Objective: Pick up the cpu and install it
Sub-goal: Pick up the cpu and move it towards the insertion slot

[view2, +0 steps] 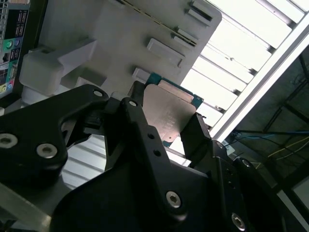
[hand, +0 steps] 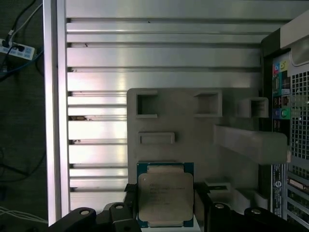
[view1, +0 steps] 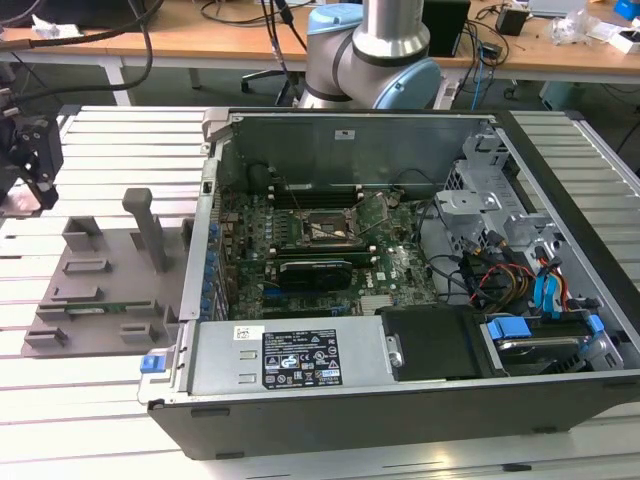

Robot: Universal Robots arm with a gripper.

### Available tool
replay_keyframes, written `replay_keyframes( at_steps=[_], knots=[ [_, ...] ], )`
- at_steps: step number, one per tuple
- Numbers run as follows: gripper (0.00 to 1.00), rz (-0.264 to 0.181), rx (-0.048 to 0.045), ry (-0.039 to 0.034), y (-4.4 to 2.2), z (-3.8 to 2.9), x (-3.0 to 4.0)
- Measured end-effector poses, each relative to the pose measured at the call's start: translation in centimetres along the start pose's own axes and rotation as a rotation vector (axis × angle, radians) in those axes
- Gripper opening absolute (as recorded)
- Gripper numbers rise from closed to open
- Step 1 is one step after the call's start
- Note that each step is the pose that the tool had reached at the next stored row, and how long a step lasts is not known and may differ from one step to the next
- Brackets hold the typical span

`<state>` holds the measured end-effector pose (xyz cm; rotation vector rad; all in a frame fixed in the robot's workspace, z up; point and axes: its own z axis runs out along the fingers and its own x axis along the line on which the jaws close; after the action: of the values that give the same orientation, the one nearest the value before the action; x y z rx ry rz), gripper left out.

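The cpu (hand: 165, 198) is a flat square chip with a silvery metal top and a green-blue edge. My gripper (hand: 165, 195) is shut on it, one black finger on each side edge. In the second wrist view the cpu (view2: 170, 112) sits tilted between the two black fingers (view2: 137, 121) of the gripper (view2: 166, 123). It hangs above the grey plastic tray (hand: 193, 140). In the exterior view the gripper (view1: 38, 170) is at the far left, above the slatted table and left of the tray (view1: 100, 290). The black socket frame (view1: 322, 232) lies open on the motherboard inside the computer case (view1: 400, 390).
The open computer case takes up the middle and the exterior view's right, with drive cages and cables (view1: 510, 280) inside. A tall grey post (view1: 150, 228) rises from the tray. The arm's base (view1: 375, 55) stands behind the case. The table's edge (hand: 52, 121) lies beside the tray.
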<state>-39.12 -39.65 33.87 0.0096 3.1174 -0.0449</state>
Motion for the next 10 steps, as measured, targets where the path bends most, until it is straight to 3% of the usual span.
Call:
replay_keyframes(
  at_steps=[3, 7, 10],
  knots=[
    [0.55, 0.0, 0.0, 0.0, -0.01, -0.51, -0.01],
    [0.55, 0.0, 0.0, 0.0, -0.05, -1.87, -0.04],
    [0.55, 0.0, -0.0001, 0.0, -0.07, -2.32, -0.05]
  ],
)
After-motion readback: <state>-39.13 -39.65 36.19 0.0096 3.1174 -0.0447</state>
